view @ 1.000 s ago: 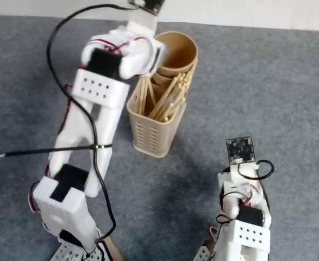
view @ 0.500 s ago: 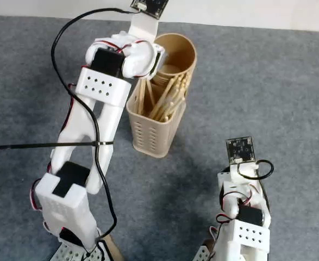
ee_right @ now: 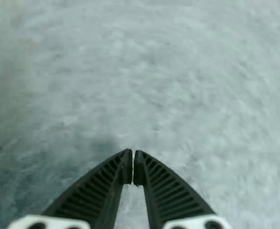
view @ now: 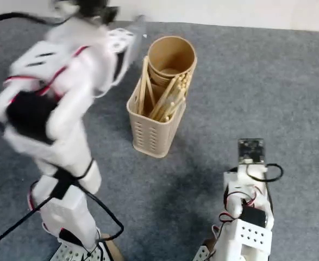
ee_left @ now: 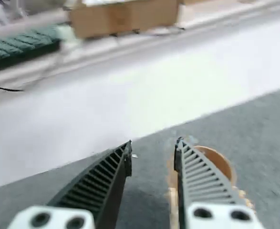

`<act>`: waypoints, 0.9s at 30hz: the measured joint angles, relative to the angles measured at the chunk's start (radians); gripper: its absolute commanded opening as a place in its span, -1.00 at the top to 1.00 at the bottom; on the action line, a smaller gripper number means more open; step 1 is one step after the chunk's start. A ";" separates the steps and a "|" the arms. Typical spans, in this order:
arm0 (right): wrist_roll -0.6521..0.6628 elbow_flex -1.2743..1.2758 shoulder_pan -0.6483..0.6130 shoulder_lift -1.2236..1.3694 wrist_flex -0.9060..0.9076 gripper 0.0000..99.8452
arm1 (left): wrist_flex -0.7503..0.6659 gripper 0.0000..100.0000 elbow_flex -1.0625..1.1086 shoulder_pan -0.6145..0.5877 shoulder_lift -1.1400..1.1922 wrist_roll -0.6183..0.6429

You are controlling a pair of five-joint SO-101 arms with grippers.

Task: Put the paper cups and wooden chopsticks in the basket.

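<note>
Far left, high view: left arm (view: pixel 61 109) raised over the grey carpet (view: pixel 289 98), outline smeared and hard to trace. Black cable (view: pixel 18 234) trailing from its base toward the near left edge. Left gripper (ee_left: pixel 151 149) spread apart, nothing between the fingers, held just left of the basket (view: pixel 154 130) at its far end. Rim of the paper cups (ee_left: pixel 218 162) partly hidden behind one finger in the left wrist view.

Centre: basket tan, slotted, upright on the carpet, between the arms and closer to the left one. Paper cups (view: pixel 173 54) nested in a stack at its far end. Wooden chopsticks (view: pixel 167 98) leaning inside on the near side, tips against the stack. Count of either not clear.

Right, near edge: right arm (view: pixel 246 228) low, base cut off by the frame. Small circuit board (view: pixel 251 150) on its wrist, markings too small to read. Right gripper (ee_right: pixel 132 157) pinched together, tips touching, holding nothing, over bare carpet, well apart from the basket.

Beyond the carpet: pale floor strip (view: pixel 230 11), cardboard box (ee_left: pixel 125 16), green object (ee_left: pixel 20 45) too blurred to identify.
</note>
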 measured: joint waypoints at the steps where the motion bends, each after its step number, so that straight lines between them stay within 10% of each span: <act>1: -0.023 0.000 0.020 0.000 0.000 0.94 | 0.005 0.68 -0.002 -0.020 -0.017 0.000; 13: -0.137 -0.143 0.028 0.000 0.149 0.94 | 0.011 0.68 0.431 -0.198 -0.552 0.000; 20: -0.141 -0.546 -0.066 -0.008 0.557 0.94 | -0.087 0.67 1.376 -0.293 -1.048 0.000; 27: -0.150 -0.568 -0.087 -0.253 0.666 0.94 | -0.591 0.67 2.447 -0.362 -1.645 -0.150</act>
